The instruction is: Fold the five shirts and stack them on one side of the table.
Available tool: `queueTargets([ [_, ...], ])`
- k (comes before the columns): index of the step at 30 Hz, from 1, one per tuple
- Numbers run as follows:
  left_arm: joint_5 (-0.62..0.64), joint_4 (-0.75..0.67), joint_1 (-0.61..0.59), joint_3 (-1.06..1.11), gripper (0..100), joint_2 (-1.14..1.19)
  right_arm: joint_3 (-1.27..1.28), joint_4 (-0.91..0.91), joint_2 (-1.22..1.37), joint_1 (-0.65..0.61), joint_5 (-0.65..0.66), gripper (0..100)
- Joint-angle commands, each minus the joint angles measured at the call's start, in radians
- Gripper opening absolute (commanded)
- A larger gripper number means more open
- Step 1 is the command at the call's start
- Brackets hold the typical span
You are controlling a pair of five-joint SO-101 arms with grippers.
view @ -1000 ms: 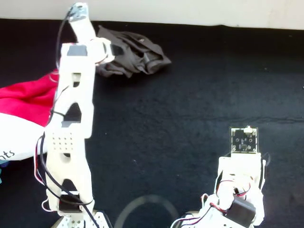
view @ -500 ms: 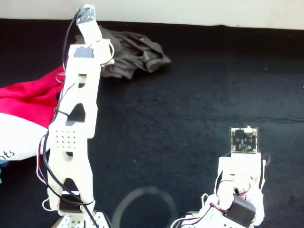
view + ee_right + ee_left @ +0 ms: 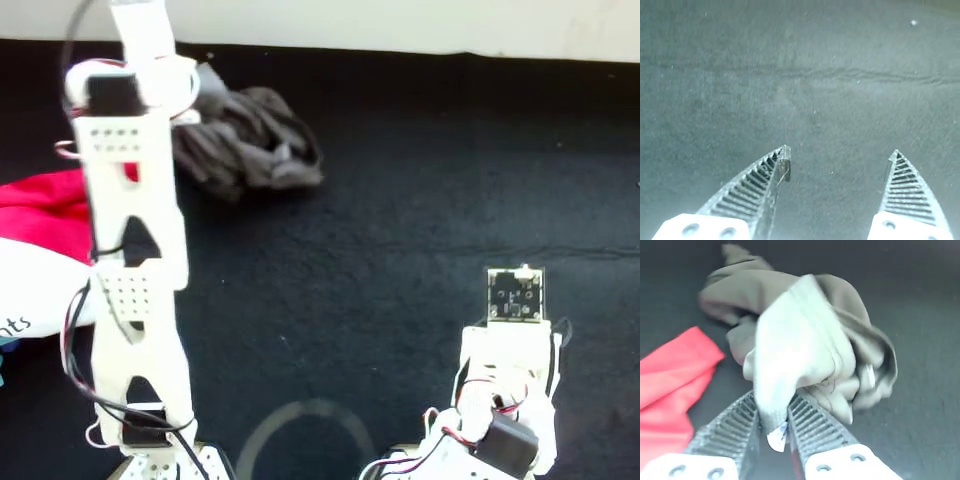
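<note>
I judge this to be the pick-up step for one shirt: nothing I can see lies folded and nothing is stacked. My left claw [image 3: 774, 420] is closed tight on a fold of the grey shirt [image 3: 810, 340], beside what looks like its small label [image 3: 776, 437]. The jaws are pinched almost together, with cloth bunched between them. The rest of the grey shirt [image 3: 245, 150] lies crumpled at the far left of the surface [image 3: 420, 180], just right of my left arm. The red shirt [image 3: 40, 215] lies to its left, close by but, as far as I can tell, not caught in my grip. The white shirt [image 3: 35, 290] is nearer, at the left edge, and seems to lie partly over the red one.

My right claw [image 3: 840, 150] is wide open and holds nothing. It hangs above bare surface at the near right and touches nothing.

Next, I think, the grey shirt has to come to the open middle of the surface and be spread flat. That calls for a firm hold, since I have only a thin fold, and for pulling clear of the red shirt without dragging it along. One claw will hardly flatten such a heap. My right claw will probably have to take a second edge, a hem or a shoulder, so that the two can draw the cloth out before any fold.
</note>
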Motion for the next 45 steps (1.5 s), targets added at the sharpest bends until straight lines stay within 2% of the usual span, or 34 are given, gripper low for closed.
queueTargets([
  [1, -0.028, 0.020, -0.065, 0.024, 1, -0.176, -0.068, -0.035, 0.019, 0.002, -0.011, 30.0],
  [6, -0.074, 0.018, -0.067, 0.219, 1, -0.475, -0.217, -0.056, 0.189, 0.002, -0.017, 30.0],
  [11, -0.078, 0.014, 0.035, 0.410, 1, -0.740, -0.470, -0.068, 0.458, 0.002, -0.144, 30.0],
  [15, -0.077, 0.012, 0.153, 0.481, 1, -0.885, -0.651, -0.065, 0.634, 0.002, -0.221, 30.0],
  [20, -0.078, -0.020, 0.297, 0.481, 1, -0.960, -0.759, -0.025, 0.722, -0.070, -0.244, 30.0],
  [24, -0.075, -0.083, 0.392, 0.481, 1, -0.989, -0.762, -0.001, 0.725, -0.151, -0.245, 30.0],
  [32, -0.074, -0.181, 0.579, 0.481, 1, -1.073, -0.760, 0.002, 0.730, -0.228, -0.316, 30.0],
  [37, -0.074, -0.144, 0.553, 0.499, 1, -1.090, -0.760, 0.002, 0.730, -0.260, -0.316, 30.0],
  [41, -0.074, -0.078, 0.409, 0.599, 1, -1.056, -0.760, 0.002, 0.730, -0.297, -0.316, 30.0],
  [45, -0.075, -0.069, 0.216, 0.783, 1, -1.018, -0.748, 0.002, 0.731, -0.343, -0.316, 30.0],
])
